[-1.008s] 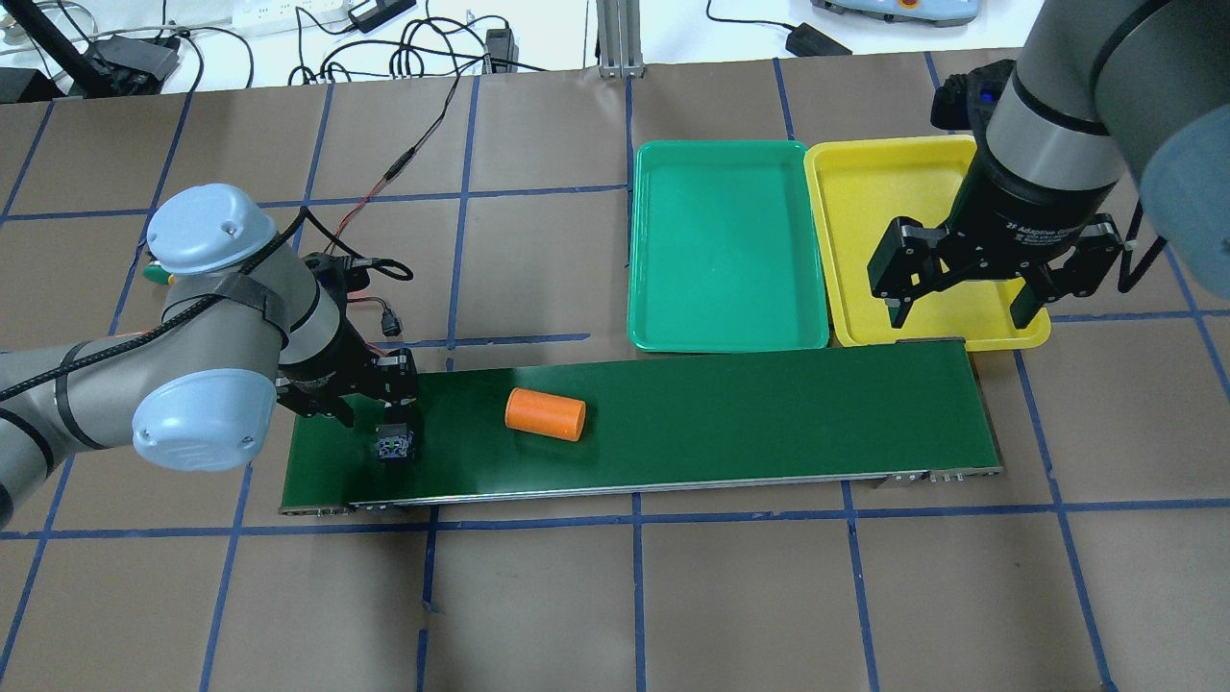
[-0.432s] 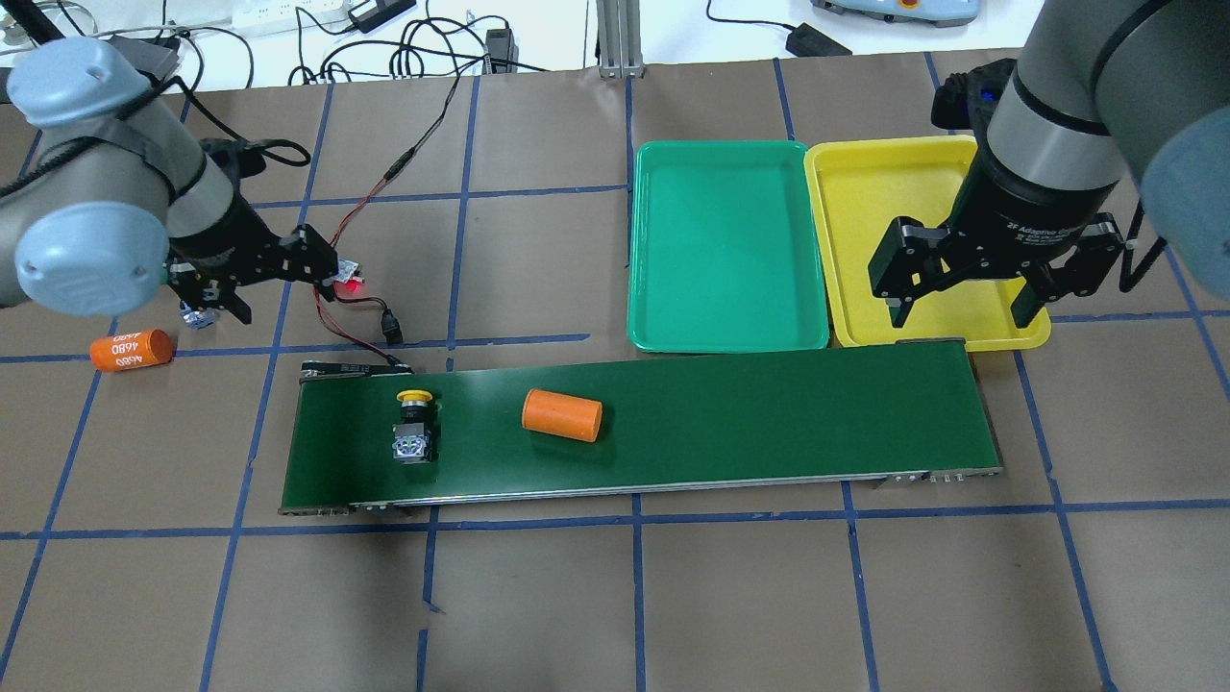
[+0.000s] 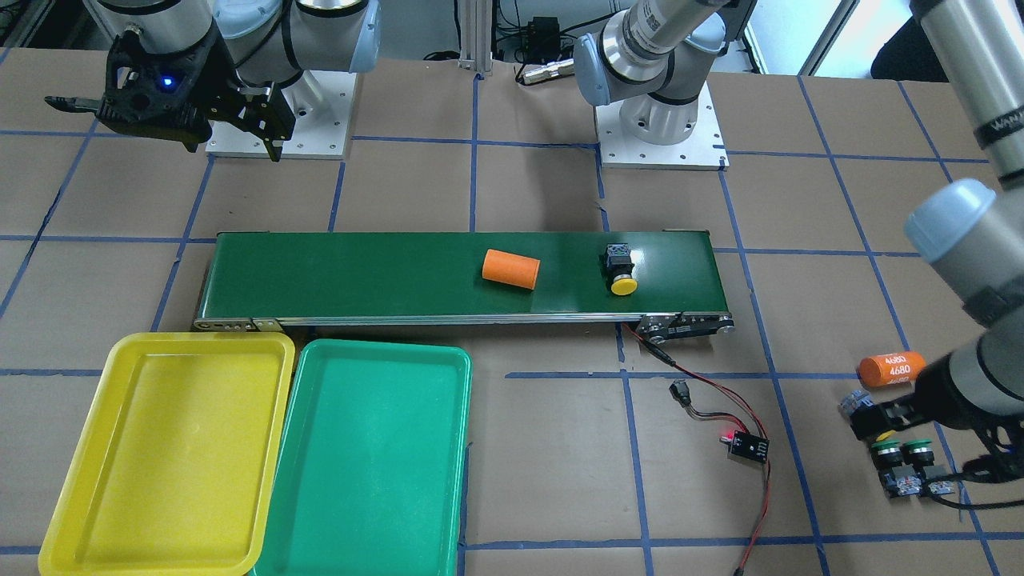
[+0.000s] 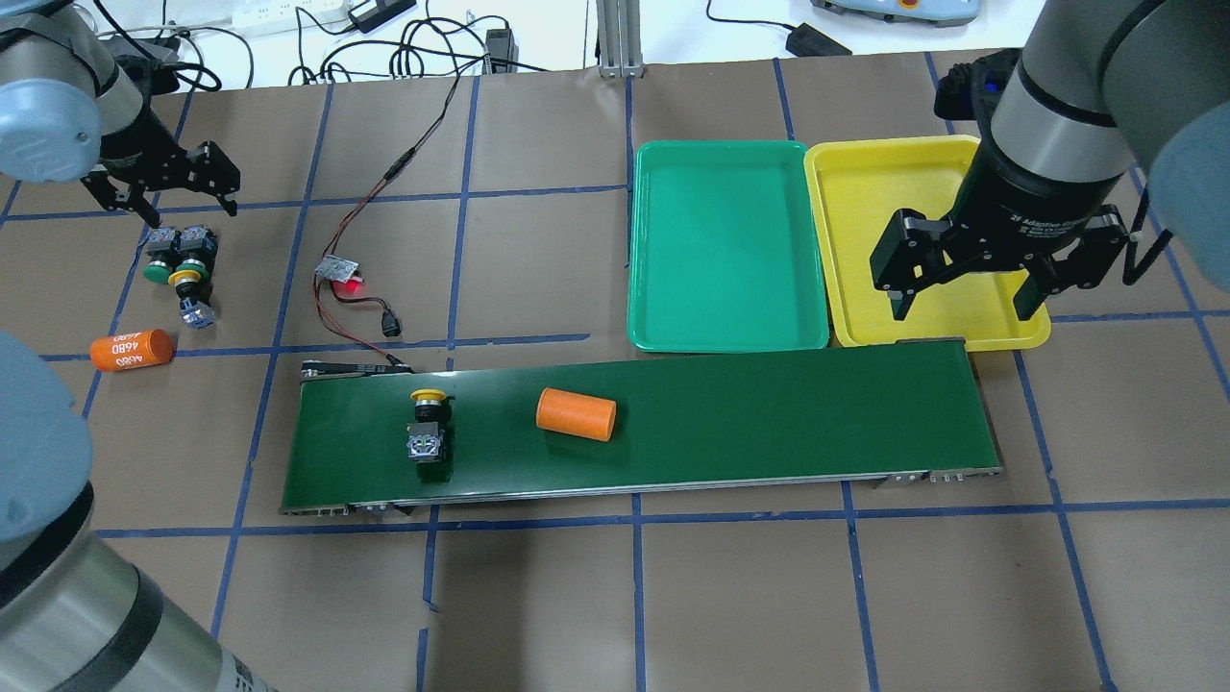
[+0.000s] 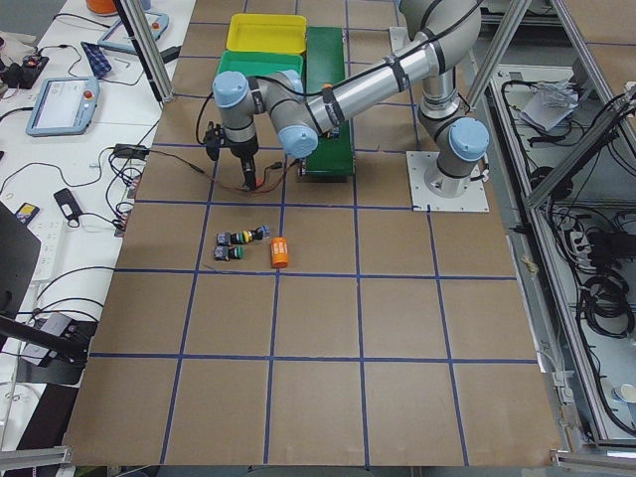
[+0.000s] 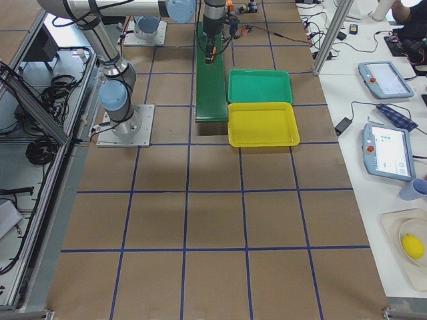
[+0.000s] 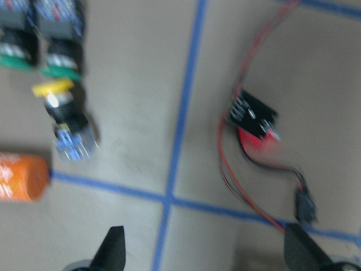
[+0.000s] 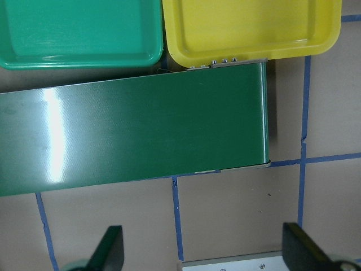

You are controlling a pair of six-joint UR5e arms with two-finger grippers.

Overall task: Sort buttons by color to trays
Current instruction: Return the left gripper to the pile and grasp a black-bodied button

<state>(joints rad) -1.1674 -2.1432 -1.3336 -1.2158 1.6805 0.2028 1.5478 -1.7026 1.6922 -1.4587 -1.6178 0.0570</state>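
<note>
One yellow-capped button (image 4: 427, 425) lies on its side on the left part of the dark green conveyor belt (image 4: 769, 413); it also shows in the front view (image 3: 620, 269). Two green-capped buttons (image 4: 157, 259) (image 4: 197, 252) and a second yellow-capped button (image 4: 189, 290) lie clustered on the table at far left. My left gripper (image 4: 178, 207) hangs open and empty just behind that cluster; its wrist view shows the green caps (image 7: 56, 68) and the yellow cap (image 7: 53, 89). My right gripper (image 4: 963, 308) is open and empty over the belt's right end, by the yellow tray (image 4: 865, 192). The green tray (image 4: 725, 240) is beside it.
One orange cylinder (image 4: 575, 414) lies on the belt right of the button. Another orange cylinder (image 4: 132, 350) lies on the table near the button cluster. A small sensor board with red and black wires (image 4: 341, 274) lies behind the belt's left end.
My left gripper let go of the yellow button on the belt and moved far left and back to the button cluster. The button and the orange cylinder drifted right on the belt.
</note>
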